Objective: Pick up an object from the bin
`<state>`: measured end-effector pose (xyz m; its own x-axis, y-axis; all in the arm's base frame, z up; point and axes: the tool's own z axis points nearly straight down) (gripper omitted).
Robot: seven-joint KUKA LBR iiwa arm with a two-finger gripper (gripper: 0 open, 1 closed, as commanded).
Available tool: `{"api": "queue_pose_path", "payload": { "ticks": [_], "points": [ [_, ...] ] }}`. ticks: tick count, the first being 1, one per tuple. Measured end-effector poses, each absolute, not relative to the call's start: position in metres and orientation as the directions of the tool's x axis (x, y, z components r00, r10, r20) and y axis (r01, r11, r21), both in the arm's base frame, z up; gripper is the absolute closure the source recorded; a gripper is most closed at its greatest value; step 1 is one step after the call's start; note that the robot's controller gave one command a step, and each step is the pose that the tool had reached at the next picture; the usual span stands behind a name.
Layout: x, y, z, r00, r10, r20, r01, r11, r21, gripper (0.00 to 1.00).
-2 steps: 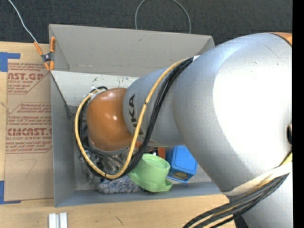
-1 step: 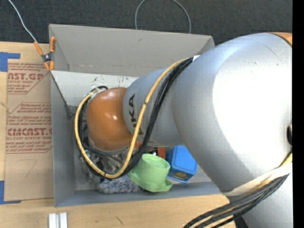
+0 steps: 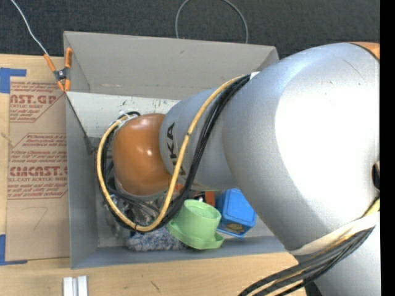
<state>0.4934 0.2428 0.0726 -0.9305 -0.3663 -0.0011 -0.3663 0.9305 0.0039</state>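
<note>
As arm [image 3: 290, 153] reaches leftward, wrist [image 3: 141, 156] in bin [image 3: 83, 227]

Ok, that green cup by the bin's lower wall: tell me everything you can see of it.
The green cup is pale green, smooth and plastic-looking. Its round base is tilted upward, and it has a flared lip at its lower end. It lies by the lower wall of the bin, its top edge partly hidden by the arm. A blue box-like thing rests against its right side, a grey-blue fuzzy clump adjoins its left, and the arm's cable crosses its upper left edge.
</note>
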Motion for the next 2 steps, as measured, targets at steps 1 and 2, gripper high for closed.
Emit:
{"api": "queue_pose_path", "payload": {
  "ticks": [1, 2],
  "points": [
    [0.4934, 0.2428, 0.0726, -0.931, -0.366, -0.001, -0.366, 0.931, 0.004, 1.00],
    [0.4934, 0.2427, 0.0726, -0.930, -0.366, -0.001, -0.366, 0.930, 0.004, 1.00]
  ]
}}
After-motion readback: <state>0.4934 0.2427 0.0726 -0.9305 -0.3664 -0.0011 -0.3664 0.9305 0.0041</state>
